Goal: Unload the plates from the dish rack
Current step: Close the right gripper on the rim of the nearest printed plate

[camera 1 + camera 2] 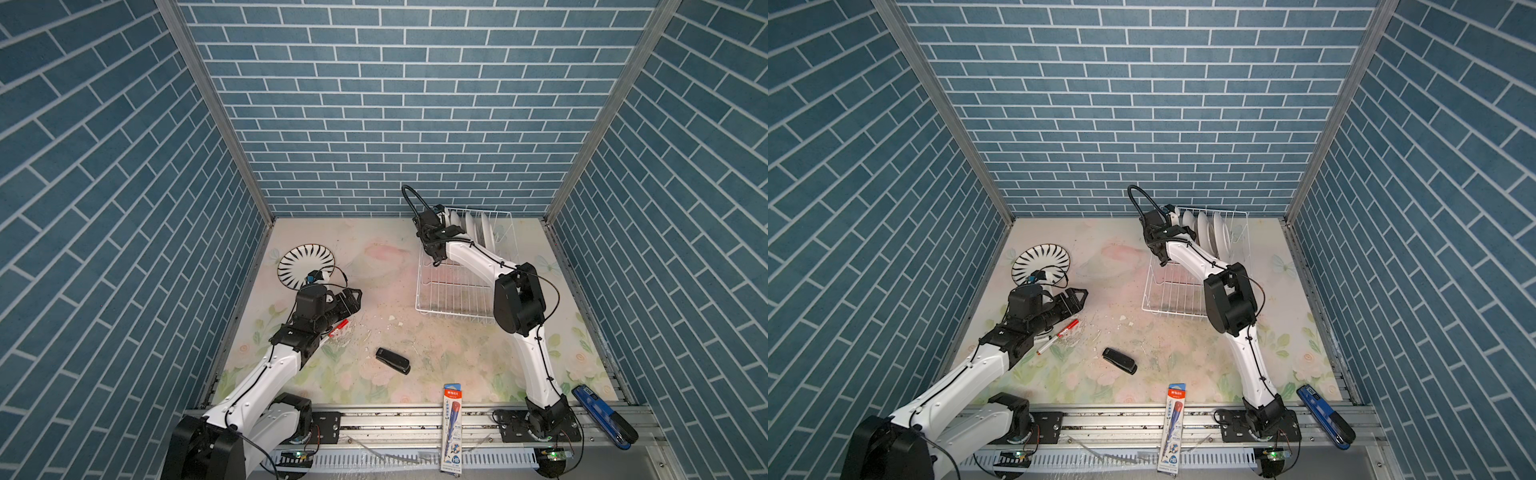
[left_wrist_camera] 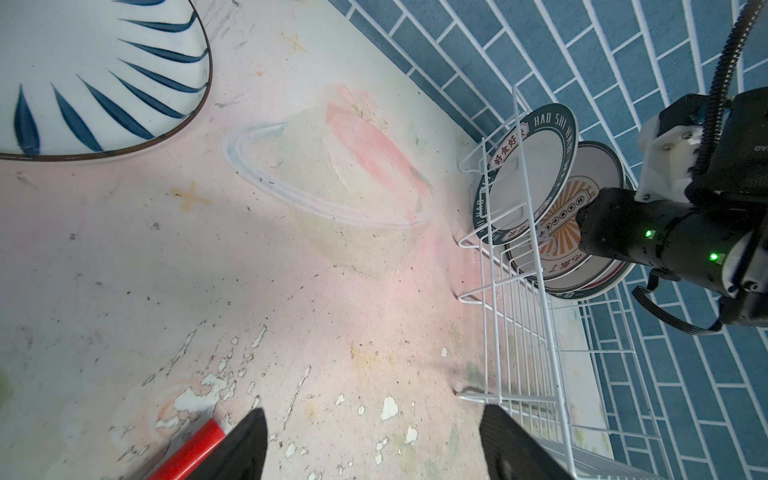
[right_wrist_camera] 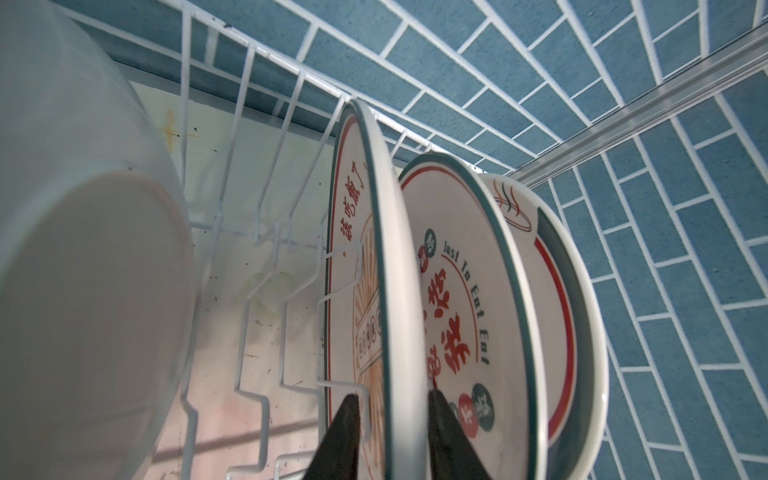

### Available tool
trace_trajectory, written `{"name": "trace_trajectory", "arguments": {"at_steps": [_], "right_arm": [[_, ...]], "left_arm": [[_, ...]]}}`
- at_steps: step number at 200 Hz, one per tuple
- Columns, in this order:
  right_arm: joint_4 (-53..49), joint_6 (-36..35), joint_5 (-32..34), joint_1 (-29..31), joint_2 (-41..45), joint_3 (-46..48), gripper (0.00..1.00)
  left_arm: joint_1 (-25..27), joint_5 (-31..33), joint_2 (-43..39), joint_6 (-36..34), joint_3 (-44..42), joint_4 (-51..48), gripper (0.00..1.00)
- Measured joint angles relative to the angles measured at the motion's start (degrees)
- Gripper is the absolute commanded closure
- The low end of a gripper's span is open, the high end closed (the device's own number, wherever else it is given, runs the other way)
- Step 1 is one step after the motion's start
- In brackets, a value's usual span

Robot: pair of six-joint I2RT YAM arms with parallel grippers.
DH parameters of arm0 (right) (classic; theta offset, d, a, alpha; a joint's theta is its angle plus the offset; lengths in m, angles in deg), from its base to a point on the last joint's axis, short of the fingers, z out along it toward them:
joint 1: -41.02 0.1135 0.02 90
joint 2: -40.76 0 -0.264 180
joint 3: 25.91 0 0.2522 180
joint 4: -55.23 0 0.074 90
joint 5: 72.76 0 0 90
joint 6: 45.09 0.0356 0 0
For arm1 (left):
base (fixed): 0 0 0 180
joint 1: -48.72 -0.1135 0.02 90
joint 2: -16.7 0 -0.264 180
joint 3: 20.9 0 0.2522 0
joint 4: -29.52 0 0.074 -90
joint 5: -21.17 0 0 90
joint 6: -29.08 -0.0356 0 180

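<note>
Here the right gripper (image 3: 390,399) straddles the rim of the round white ceramic plate with an orange sunburst (image 3: 392,249), upright in the white wire dish rack (image 1: 457,286); whether its fingers (image 3: 449,440) press it, I cannot tell. The left gripper (image 2: 374,440), spread and empty, hovers near the black-striped plate (image 1: 305,262) lying flat. The next move likely needs a firm pinch, then a straight lift past the prongs (image 3: 276,232).
</note>
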State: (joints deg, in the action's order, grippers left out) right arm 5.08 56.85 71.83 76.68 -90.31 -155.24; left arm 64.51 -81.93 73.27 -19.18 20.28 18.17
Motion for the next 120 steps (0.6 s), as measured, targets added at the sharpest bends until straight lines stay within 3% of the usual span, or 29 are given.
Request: {"name": "trace_trajectory", "arguments": {"at_steps": [120], "right_arm": [[0.3, 0.0, 1.0, -0.1, -0.1, 0.0, 0.83]], "left_arm": [[0.0, 0.0, 0.0, 0.0, 0.0, 0.0, 0.17]]}}
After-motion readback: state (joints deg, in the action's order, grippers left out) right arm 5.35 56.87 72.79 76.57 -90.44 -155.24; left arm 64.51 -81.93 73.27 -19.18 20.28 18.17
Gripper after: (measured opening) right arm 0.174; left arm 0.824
